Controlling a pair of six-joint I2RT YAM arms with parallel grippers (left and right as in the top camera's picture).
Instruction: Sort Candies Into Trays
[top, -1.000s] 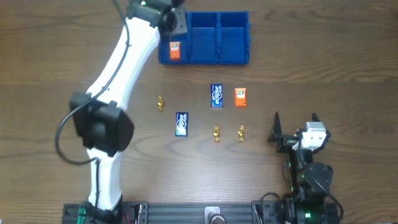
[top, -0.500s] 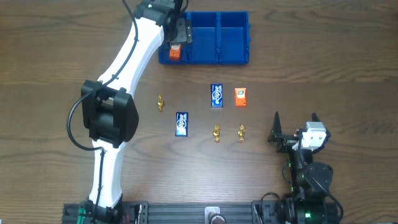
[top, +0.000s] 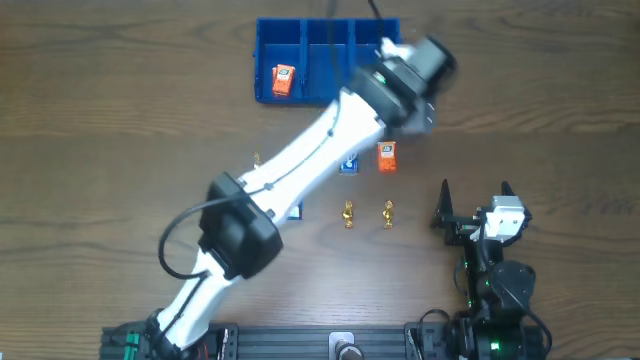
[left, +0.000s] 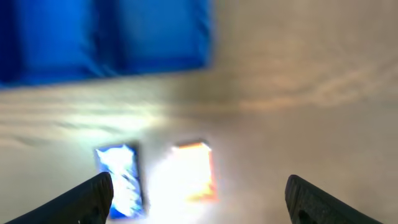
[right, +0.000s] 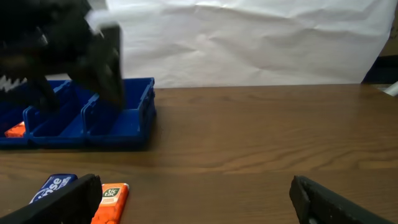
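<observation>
The blue tray (top: 300, 40) stands at the table's far side with two orange candy boxes (top: 283, 80) in its left compartment. My left gripper (top: 408, 72) hangs open and holds nothing, off the tray's right end; its wrist view shows it (left: 199, 182) above an orange box (left: 194, 171) and a blue bar (left: 118, 180) lying on the table. In the top view that orange box (top: 386, 156) lies right of the blue bar (top: 348, 164), which the arm partly covers. Two gold candies (top: 347, 214) (top: 388, 212) lie nearer. My right gripper (top: 472, 205) rests open at the right, with nothing in it.
A second blue bar (top: 293, 210) and a third gold candy (top: 257, 159) peek out beside the left arm. The right wrist view shows the tray (right: 87, 115), the orange box (right: 111, 198) and bare wood to the right.
The left arm swung from the tray's left compartment across to the right, past the tray's right end. Two orange boxes are in that compartment. The right arm has not moved.
</observation>
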